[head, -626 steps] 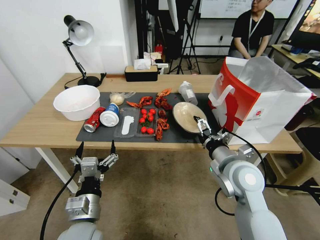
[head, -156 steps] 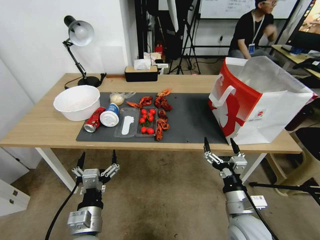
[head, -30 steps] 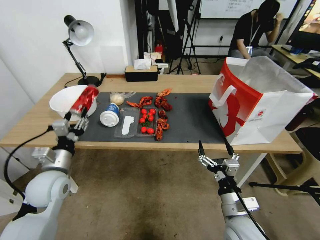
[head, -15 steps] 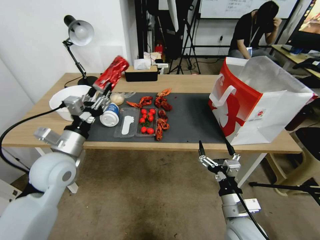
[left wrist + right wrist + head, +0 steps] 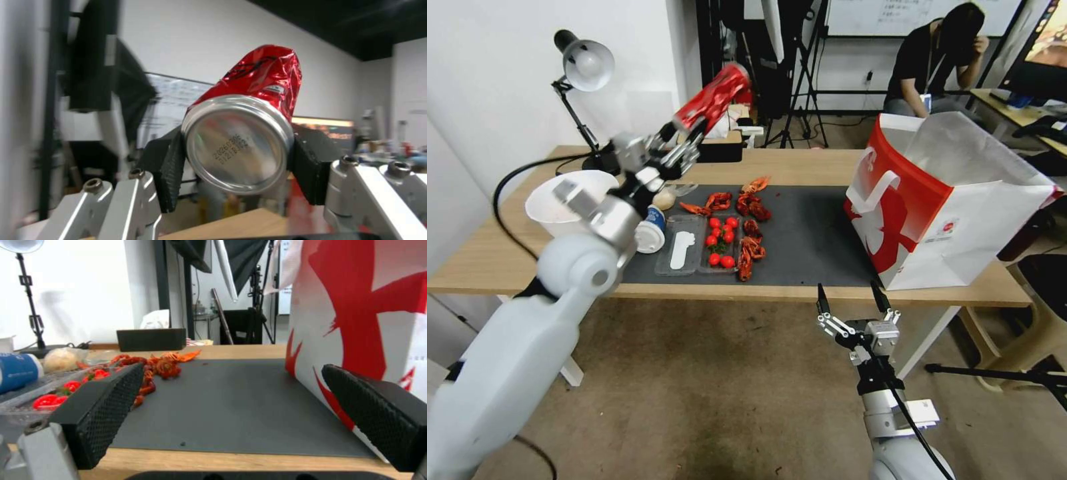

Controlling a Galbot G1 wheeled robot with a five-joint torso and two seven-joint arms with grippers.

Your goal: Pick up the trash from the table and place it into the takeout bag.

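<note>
My left gripper (image 5: 688, 132) is shut on the crumpled red soda can (image 5: 717, 97) and holds it tilted, high above the back left of the dark mat (image 5: 807, 233). In the left wrist view the can's silver base (image 5: 238, 143) sits between the black pads (image 5: 171, 166). The takeout bag (image 5: 947, 200) stands open-topped at the table's (image 5: 800, 163) right end. A white-lidded blue cup (image 5: 650, 230) and a small clear bag with a pale lump (image 5: 662, 197) lie on the mat. My right gripper (image 5: 852, 298) hangs open at the table's front edge, facing the mat (image 5: 231, 400) and the bag (image 5: 365, 306).
A big white plastic bowl (image 5: 560, 200) stands left of the mat. A clear tray with tomatoes (image 5: 714, 243) and loose red crayfish (image 5: 750, 200) lie mid-mat. A desk lamp (image 5: 584, 67) and a black tissue box (image 5: 714, 150) stand along the back edge.
My left arm has carried the can up and to the right, from beside the white bowl to high over the mat's back. The right gripper has shifted and stays open.
</note>
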